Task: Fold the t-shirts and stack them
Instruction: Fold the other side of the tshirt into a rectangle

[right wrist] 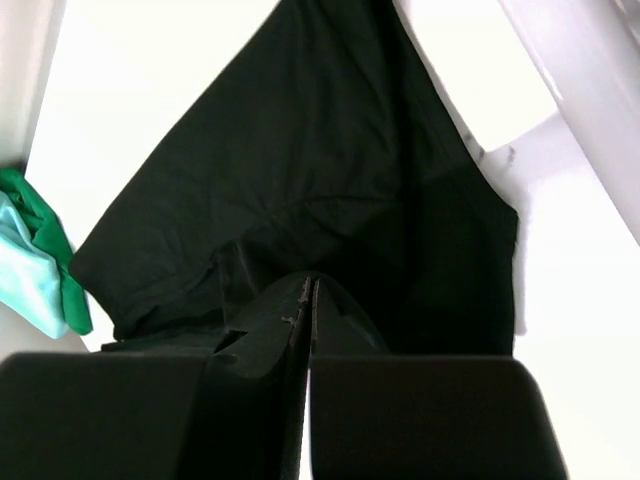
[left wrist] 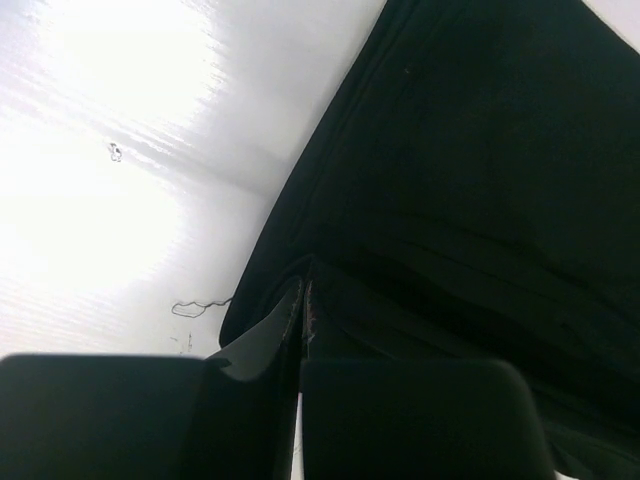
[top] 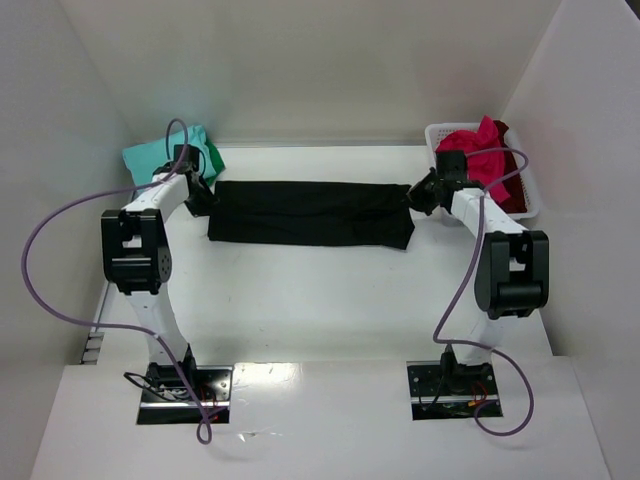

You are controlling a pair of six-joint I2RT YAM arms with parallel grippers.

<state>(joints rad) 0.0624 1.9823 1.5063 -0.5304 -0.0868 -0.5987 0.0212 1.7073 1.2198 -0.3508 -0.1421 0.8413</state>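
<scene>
Two grips on one shirt here. Nearest in, left gripper (top: 200, 196) clamped tight on the left end of the black t-shirt (top: 310, 213), right gripper (top: 420, 195) clamped the same on the right end, cloth bunched at the closed tips in both wrist views. Lies as a long folded strip, long axis running left to right across the table (top: 300, 300), one arm per end, so neither nearer. Probably calls for carrying one end over to the other. Farther back: teal t-shirt (top: 158, 153) and green t-shirt (top: 213, 158) bunched far left, pink-red t-shirt (top: 485, 150) heaped in the white basket (top: 432, 130) far right.
</scene>
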